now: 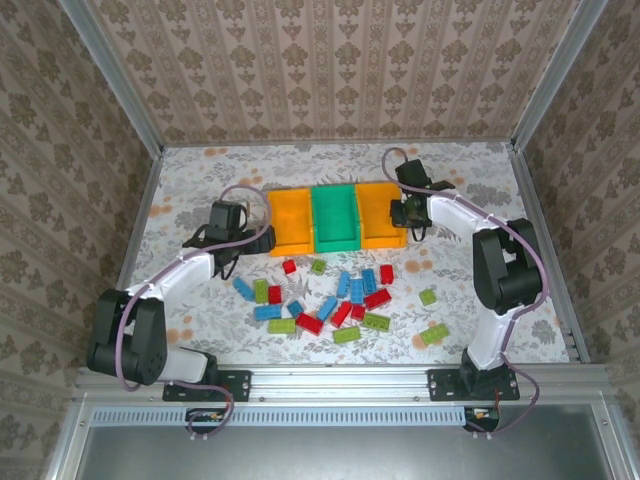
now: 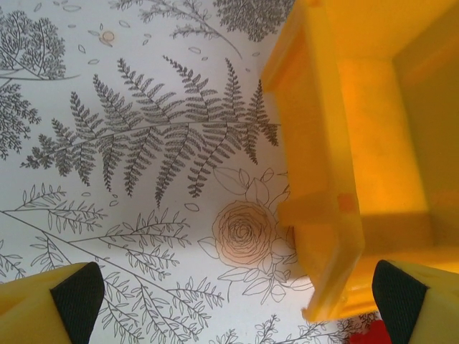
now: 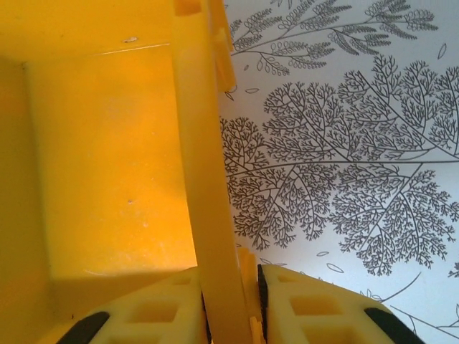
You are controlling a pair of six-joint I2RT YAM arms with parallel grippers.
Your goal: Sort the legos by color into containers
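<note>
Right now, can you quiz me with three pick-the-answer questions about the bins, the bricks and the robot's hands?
1. Where is the green bin?
A) at the left end of the row
B) between the left orange bin and the right orange bin
C) at the right end of the row

2. What colours are the loose bricks?
A) red, blue and green
B) all yellow
C) black and white

3. What is the right gripper doing?
A) holding a red brick
B) hanging wide open
C) pinching a wall of the right orange bin

Answers:
1 B: an orange bin sits on each side of it.
2 A: those three colours lie scattered in front of the bins.
3 C: it clamps both sides of that bin's wall.
</note>
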